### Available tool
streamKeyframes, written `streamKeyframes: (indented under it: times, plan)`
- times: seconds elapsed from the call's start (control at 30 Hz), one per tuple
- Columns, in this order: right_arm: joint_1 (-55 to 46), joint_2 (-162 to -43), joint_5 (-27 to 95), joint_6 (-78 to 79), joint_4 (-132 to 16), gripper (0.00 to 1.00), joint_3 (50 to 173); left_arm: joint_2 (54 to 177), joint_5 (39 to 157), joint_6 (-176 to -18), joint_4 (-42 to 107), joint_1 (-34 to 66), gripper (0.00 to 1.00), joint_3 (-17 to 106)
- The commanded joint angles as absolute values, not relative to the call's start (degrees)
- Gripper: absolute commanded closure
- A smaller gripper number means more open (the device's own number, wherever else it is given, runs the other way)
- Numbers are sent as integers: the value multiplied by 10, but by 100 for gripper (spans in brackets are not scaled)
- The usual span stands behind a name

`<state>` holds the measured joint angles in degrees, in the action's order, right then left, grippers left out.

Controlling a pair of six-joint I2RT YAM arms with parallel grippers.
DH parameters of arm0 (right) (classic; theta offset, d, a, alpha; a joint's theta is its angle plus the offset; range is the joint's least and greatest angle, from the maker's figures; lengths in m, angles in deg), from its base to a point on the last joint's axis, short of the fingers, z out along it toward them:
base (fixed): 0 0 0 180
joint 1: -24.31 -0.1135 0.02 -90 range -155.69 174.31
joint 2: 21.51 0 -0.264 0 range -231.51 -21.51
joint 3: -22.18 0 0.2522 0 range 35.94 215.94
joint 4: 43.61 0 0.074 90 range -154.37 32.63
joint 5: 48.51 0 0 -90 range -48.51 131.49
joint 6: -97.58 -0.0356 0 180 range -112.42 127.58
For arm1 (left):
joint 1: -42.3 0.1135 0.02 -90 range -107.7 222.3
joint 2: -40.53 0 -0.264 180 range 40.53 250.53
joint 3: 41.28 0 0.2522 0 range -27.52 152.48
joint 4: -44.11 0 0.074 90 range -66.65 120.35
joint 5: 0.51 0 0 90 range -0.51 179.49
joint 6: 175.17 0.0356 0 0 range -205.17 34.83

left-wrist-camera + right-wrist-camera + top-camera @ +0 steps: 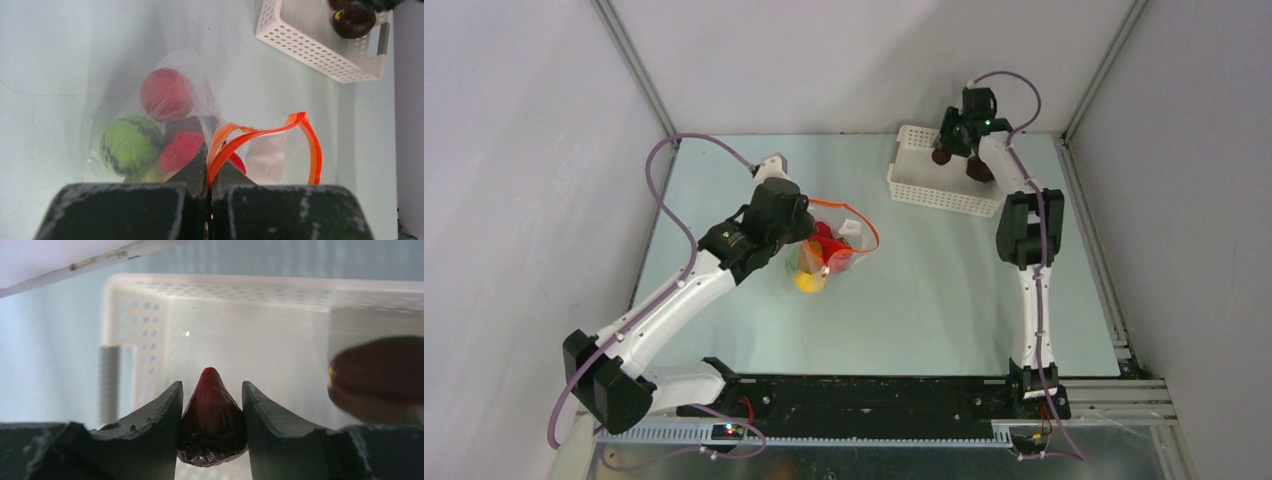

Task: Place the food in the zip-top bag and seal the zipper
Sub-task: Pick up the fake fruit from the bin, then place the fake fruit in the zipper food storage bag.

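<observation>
I see a pale green table [924, 300]: the clear bag [270, 155] lies near its middle, and a white basket [944, 197] sits at its far right.

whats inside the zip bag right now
Inside the zip-top bag: a red ball, a second red ball, a striped green ball, a dark maroon one between them. A yellow ball shows from above; the left fingers cover the bag's near end, so more may hide.

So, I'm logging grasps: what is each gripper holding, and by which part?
Left gripper pinches the zip-top bag by its orange zipper; right gripper clamps a maroon fruit across its sides.
</observation>
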<state>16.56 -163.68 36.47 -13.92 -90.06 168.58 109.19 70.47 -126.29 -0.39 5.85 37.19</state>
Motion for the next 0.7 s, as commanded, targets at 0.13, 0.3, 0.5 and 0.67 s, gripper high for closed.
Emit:
streamKeyframes:
  times: [0.13,0.3,0.5,0.67]
  plan:
    - [128,-1321,352,-79,-826,63,1484,1073,733,-1274,71,63,100,347]
    - [83,-1140,304,-86,-793,63,1317,1069,746,-1281,96,63,100,328]
    - [-38,-1006,232,-108,-740,63,1177,1059,761,-1280,114,63,100,321]
    - [-144,-993,266,-117,-732,63,1146,1051,778,-1273,116,63,100,319]
